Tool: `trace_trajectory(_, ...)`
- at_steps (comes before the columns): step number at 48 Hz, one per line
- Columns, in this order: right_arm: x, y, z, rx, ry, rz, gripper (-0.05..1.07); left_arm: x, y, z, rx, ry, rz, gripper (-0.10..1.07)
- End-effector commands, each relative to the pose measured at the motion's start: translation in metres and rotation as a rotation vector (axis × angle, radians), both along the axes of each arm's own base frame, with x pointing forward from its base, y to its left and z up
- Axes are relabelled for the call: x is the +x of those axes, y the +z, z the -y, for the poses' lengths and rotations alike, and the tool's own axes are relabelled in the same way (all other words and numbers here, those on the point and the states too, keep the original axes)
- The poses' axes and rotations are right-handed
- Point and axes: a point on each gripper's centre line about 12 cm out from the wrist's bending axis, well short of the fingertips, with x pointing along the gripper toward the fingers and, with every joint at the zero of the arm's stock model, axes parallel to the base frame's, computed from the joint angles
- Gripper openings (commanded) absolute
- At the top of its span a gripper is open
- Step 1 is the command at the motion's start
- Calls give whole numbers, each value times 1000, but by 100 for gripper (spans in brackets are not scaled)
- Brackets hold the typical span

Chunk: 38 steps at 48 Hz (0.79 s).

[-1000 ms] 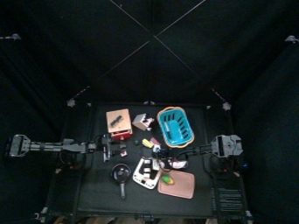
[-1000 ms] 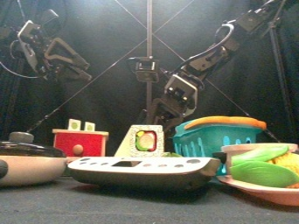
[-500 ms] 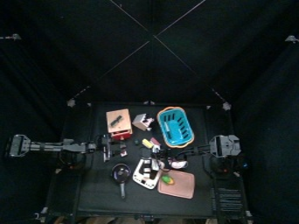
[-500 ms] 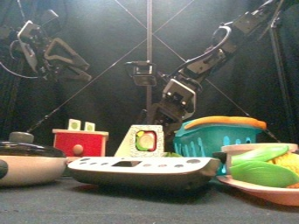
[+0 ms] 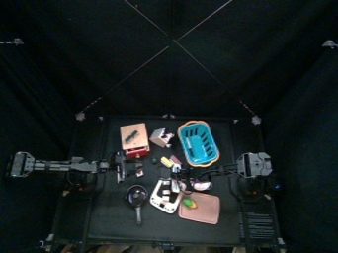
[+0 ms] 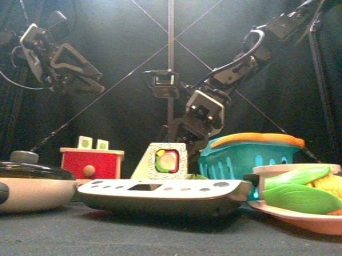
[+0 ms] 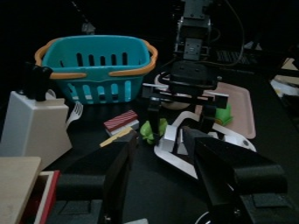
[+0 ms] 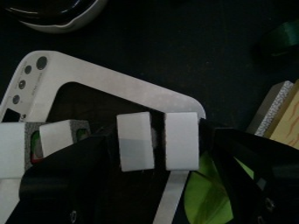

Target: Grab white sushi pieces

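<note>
Two white sushi pieces (image 8: 158,138) stand side by side on a white board (image 8: 70,83). My right gripper (image 8: 163,156) hangs open just above them, one jaw on each side, not touching them that I can see. In the front view a white sushi piece with a green and red centre (image 6: 166,160) stands behind a white scale, with the right gripper (image 6: 201,110) above it. From above, the right gripper (image 5: 189,184) is over the board (image 5: 164,196). My left gripper (image 7: 176,179) is open and empty, raised at the table's left (image 5: 117,170).
A teal basket (image 5: 199,143) stands at the back right, and a red toaster-like box (image 5: 132,133) at the back left. A black pan (image 5: 136,198) lies front left. At front right a pink plate (image 5: 203,208) holds green pieces. Black curtains close in the table.
The right arm has barely moved in the front view. The left arm and the objects have not moved.
</note>
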Motion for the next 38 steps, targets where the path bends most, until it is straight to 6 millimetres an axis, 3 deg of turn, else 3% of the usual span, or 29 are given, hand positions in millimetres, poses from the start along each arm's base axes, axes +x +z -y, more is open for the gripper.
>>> trace_trajectory(1, 6, 18, 1, -2, -2, 49, 101, 2, 5, -1, 1, 3, 17, 84)
trace_trajectory(38, 6, 18, 2, -4, -1, 52, 98, 2, 5, -1, 1, 3, 18, 84)
